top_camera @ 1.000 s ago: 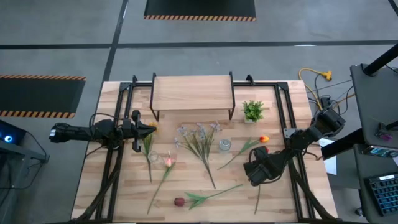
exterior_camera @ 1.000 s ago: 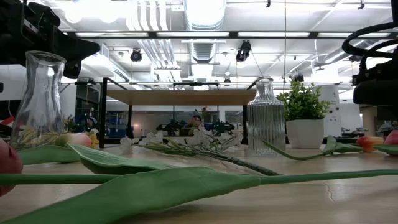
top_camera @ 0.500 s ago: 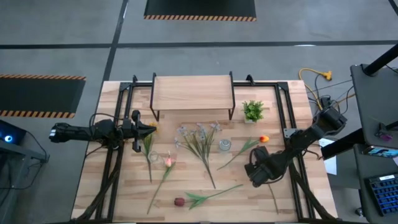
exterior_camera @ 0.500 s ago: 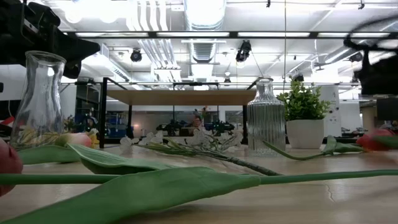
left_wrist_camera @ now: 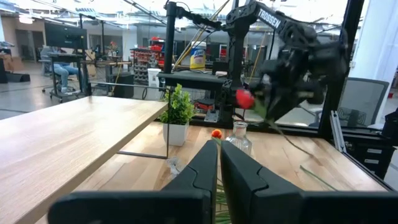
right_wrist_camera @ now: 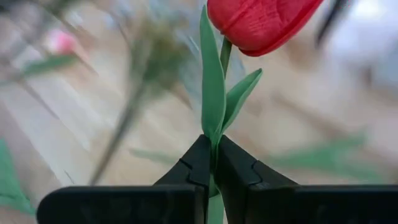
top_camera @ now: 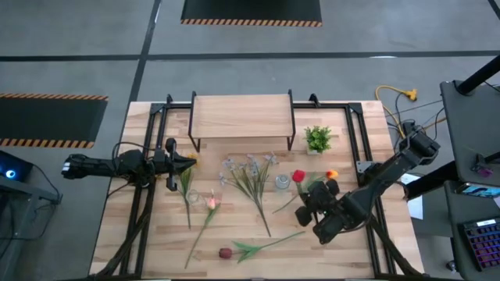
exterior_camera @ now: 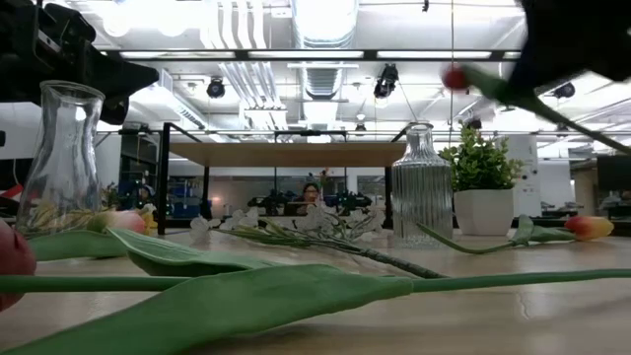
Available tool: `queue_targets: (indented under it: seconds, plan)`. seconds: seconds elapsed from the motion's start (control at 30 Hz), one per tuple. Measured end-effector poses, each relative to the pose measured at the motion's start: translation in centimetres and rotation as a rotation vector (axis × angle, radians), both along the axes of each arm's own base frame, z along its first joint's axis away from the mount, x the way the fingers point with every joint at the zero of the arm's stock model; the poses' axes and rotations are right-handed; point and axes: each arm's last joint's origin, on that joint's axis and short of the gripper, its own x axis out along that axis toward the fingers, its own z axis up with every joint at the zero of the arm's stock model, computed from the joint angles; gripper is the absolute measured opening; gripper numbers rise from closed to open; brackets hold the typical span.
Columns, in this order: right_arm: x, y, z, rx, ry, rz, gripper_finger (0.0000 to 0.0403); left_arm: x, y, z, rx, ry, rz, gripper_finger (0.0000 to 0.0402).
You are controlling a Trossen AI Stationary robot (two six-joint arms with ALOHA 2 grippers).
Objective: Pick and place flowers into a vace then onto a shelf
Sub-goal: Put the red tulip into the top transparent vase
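From above, my right gripper [top_camera: 319, 204] lifts a red tulip-like flower on a green stem [top_camera: 298, 177], its head just beside the small ribbed glass vase [top_camera: 282, 182]. My left gripper [top_camera: 184, 160] waits, fingers pressed together. At my right wrist, my fingers [right_wrist_camera: 199, 163] pinch the stem.

1. Grey concrete floor [top_camera: 234, 43] all around, crossed by dark seam lines.
2. Black floor mats edged in orange-and-black hazard stripes: one [top_camera: 251, 11] beyond the far edge, one [top_camera: 48, 119] off to the left.
3. Yellow cable [top_camera: 394, 94] coiled near the far right corner.
4. Computer keyboard [top_camera: 478, 240] on a dark side desk at right.
5. Overhead, white ceiling ducts [exterior_camera: 237, 39] and bright strip lights [exterior_camera: 320, 15].
6. Grey office chair [left_wrist_camera: 361, 106] past the frame.
7. Seated person [left_wrist_camera: 60, 68] at a distant desk under a dark monitor [left_wrist_camera: 64, 37].
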Motion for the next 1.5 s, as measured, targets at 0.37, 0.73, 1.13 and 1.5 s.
queue_targets:
  seconds: [0.37,0.73,1.13,1.5]
  plan:
    - [2.0,0.6,6.7,-0.519,-0.233,0.025,0.0013,0.0,0.0,0.0,0.000,0.000,0.000,0.0003]
    - [3.5,-2.1,9.2,-0.703,-0.350,-0.207,0.0013,0.0,0.0,0.0,0.000,-0.001,0.000,0.0003]
    - [4.7,-3.5,12.7,-0.712,-0.258,-0.202,0.0013,0.0,0.0,0.0,0.000,-0.001,0.000,0.0003]
    - [6.6,-2.5,14.4,-0.590,-0.094,0.261,0.0013,0.0,0.0,0.0,0.000,-0.001,0.000,0.0003]
